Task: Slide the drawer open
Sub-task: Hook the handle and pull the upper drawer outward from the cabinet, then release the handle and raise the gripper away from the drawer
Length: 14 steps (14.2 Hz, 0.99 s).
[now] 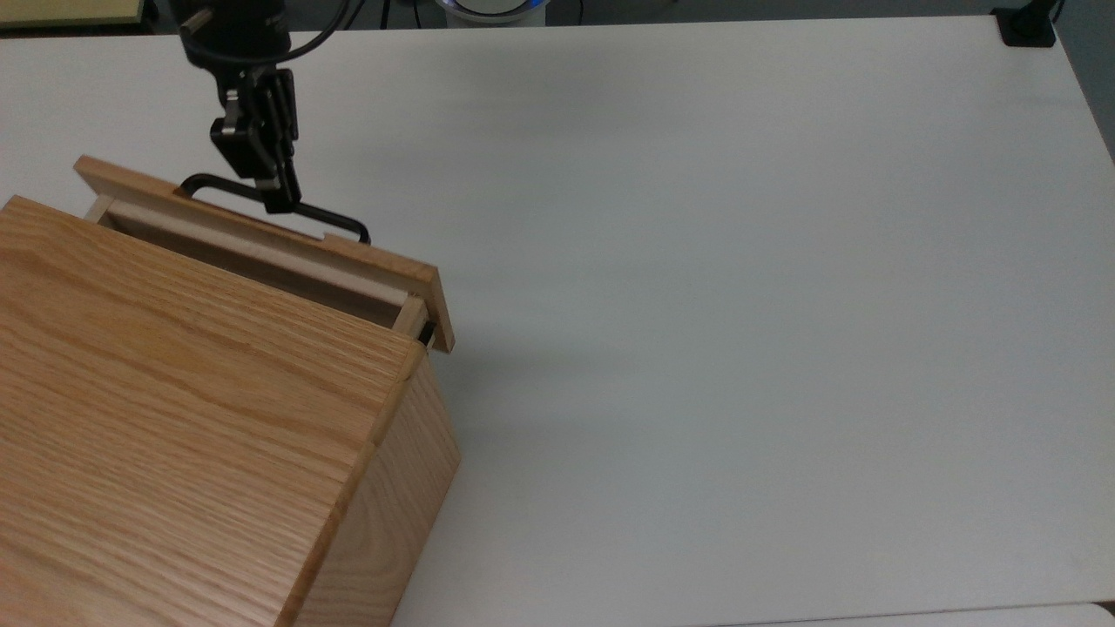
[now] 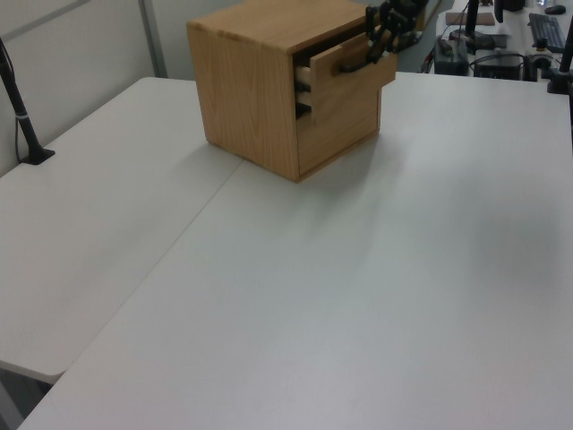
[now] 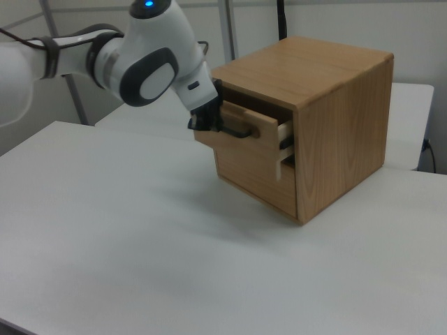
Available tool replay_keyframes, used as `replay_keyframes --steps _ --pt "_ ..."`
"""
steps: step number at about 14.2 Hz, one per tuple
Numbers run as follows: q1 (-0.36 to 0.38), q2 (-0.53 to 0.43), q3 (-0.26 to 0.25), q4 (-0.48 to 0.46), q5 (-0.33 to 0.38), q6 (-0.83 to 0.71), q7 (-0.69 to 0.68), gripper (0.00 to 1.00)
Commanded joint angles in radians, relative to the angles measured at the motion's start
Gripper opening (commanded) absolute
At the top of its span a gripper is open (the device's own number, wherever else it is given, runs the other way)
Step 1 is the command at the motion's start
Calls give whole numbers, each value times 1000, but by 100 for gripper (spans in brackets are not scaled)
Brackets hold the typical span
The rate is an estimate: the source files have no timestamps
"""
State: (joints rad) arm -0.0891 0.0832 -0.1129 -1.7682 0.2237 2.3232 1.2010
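One drawer (image 1: pixel 261 248) — the upper one — was seen partly drawn out of the oak casing (image 1: pixel 174 418); beyond it, the handle (image 1: pixel 331 218), long axis parallel to the front panel, was clamped between the closed fingers of the gripper (image 1: pixel 279 202) — further travel lay straight outward.

A large oak box casing (image 1: pixel 192 409) sits on a white table (image 1: pixel 740 305) with a lower closed drawer front (image 2: pixel 345 125)

Grained oak drawer (image 1: pixel 261 248), black metal handle (image 1: pixel 331 219), smooth matt white table (image 1: pixel 740 261).
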Motion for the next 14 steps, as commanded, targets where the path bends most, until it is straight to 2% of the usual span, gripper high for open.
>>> replay_keyframes --steps 1,3,9,12,13,14 --pt "15 -192 1 -170 -50 -37 -31 11" --pt "17 -281 1 -250 -72 -39 -31 11" --pt "72 -453 -1 -384 -122 -122 -31 11" --pt "97 -465 -4 -387 -152 -171 -31 12" --pt "97 -465 -4 -387 -152 -176 -31 21" --pt "97 -468 -8 -386 -152 -185 -32 47"
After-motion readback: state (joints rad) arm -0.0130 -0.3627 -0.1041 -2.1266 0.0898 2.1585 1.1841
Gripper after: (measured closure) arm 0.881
